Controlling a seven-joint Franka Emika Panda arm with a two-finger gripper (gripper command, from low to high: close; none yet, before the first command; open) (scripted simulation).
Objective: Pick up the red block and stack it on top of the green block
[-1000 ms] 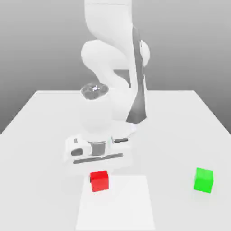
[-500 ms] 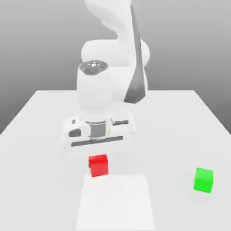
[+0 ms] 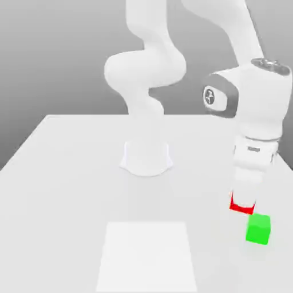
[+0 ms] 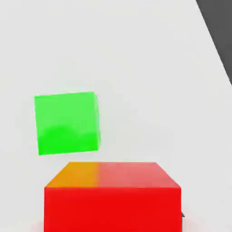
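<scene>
— The red block point(image 3: 241, 205): where is it?

— Clamped in my jaws, lifted clear of the desk point(image 3: 68, 171). In the exterior view only its lower edge peeks out beneath my gripper point(image 3: 242, 201), on that view's right.

— And the green block point(image 3: 258, 229)?

— It sits on the desk, just below the red one in the exterior view and a little toward that view's right. From my hand camera the red block point(image 4: 112, 195) looms close, with the green block point(image 4: 67, 122) beyond it, off to one side.

— Are the two touching?

— No, I see bare desk between them in my hand view.

— Anything else down there?

— A paler square patch point(image 3: 147, 256) on the desk, well apart from both blocks.
</scene>
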